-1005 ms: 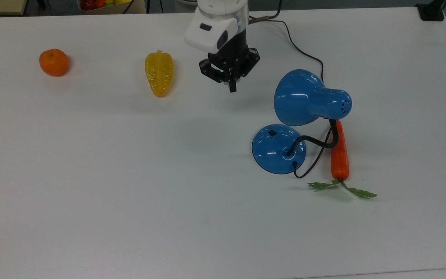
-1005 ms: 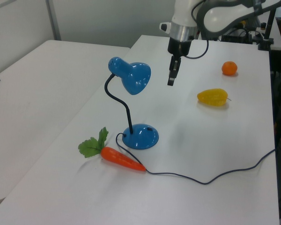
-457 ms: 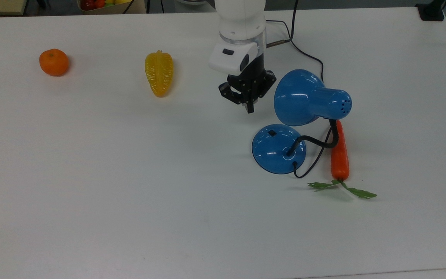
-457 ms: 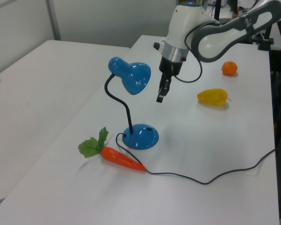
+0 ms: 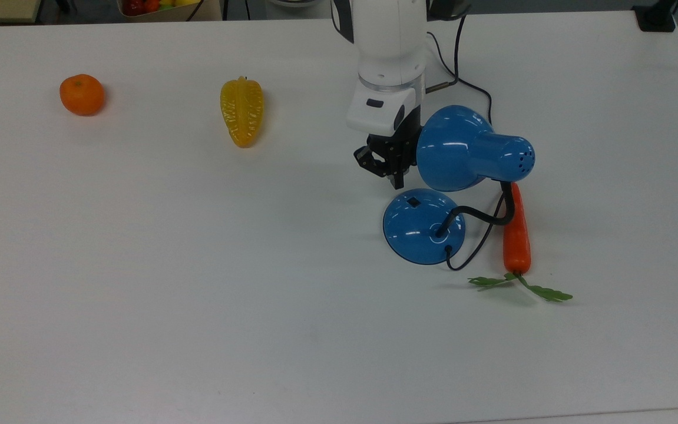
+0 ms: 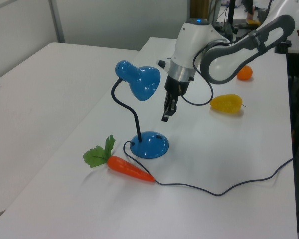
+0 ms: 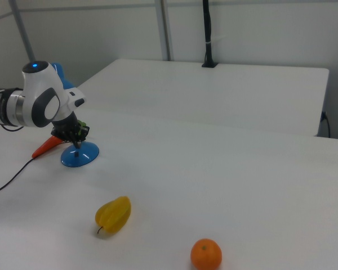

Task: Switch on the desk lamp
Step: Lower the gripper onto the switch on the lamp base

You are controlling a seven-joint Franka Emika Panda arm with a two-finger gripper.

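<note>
The desk lamp has a glossy blue bell shade (image 5: 462,147) on a black bendy neck (image 5: 483,217) over a round domed base (image 5: 423,227). A small black switch (image 5: 413,202) sits on the base's far side in the top view. My gripper (image 5: 397,181) points down with its fingers together and nothing between them. It hangs beside the shade, just above and short of the switch. In the left view the gripper (image 6: 165,117) is above the base (image 6: 149,145), not touching it. In the right view the gripper (image 7: 76,144) hovers over the base (image 7: 79,155).
An orange carrot (image 5: 516,232) with green leaves lies against the lamp's right in the top view. A yellow starfruit (image 5: 242,112) and an orange (image 5: 82,94) lie to the top view's left. The lamp's black cord (image 6: 219,191) trails across the white table (image 5: 197,294).
My gripper has moved from near the starfruit toward the lamp and come lower, ending beside the shade above the base's switch. The lamp has not moved.
</note>
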